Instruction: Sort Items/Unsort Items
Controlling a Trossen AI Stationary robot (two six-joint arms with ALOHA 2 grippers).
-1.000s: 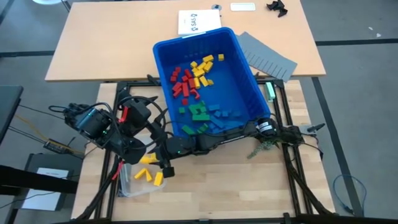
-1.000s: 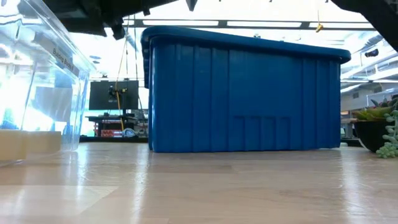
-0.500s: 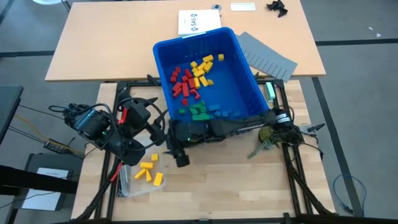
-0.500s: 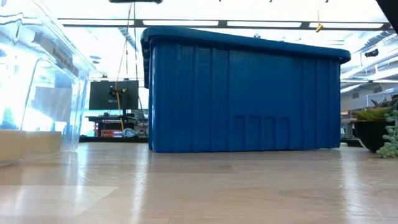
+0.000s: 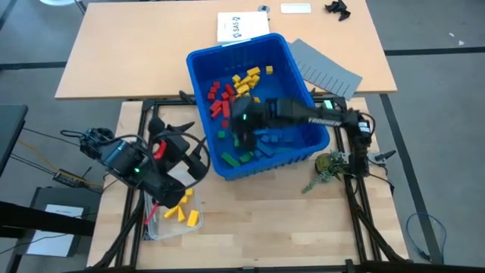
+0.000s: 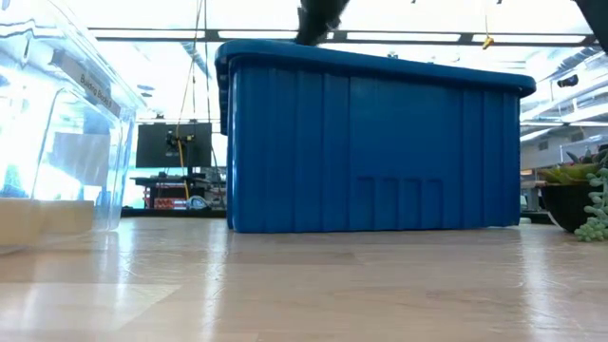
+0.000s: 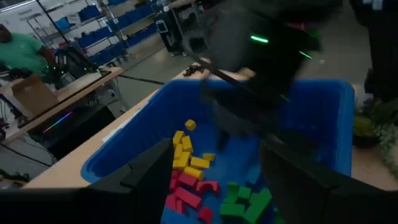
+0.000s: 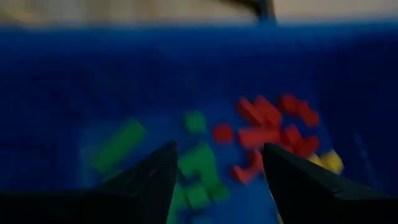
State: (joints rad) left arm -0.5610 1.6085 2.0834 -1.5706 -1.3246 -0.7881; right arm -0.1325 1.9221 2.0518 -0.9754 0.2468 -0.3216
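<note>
The items lie in a blue bin (image 5: pixel 303 98): red blocks (image 5: pixel 221 98), yellow blocks (image 5: pixel 246 80), green blocks (image 8: pixel 199 165) and blue blocks (image 5: pixel 269 145). Five more yellow blocks (image 5: pixel 182 208) rest in a clear tray (image 5: pixel 155 227) near the table's left front. My right gripper (image 5: pixel 241 130) hovers open over the bin's near half, above the green blocks, with nothing between its fingers (image 8: pixel 219 149). My left gripper (image 5: pixel 195 155) stands open to the left of the bin, above the clear tray's far end, pointing toward the bin (image 7: pixel 214 152).
A grey slotted sheet (image 5: pixel 326 68) leans at the bin's far right corner. A white paper (image 5: pixel 241 26) lies on the far table. A small plant (image 5: pixel 326 171) sits at the right. In the left wrist view a person (image 7: pixel 18 50) shows in the room beyond.
My right gripper has left the clear tray at the near left. It has risen and swung toward the far right, over the bin's near wall, and now tips down over the blocks inside. The blocks in the bin have stayed in place.
</note>
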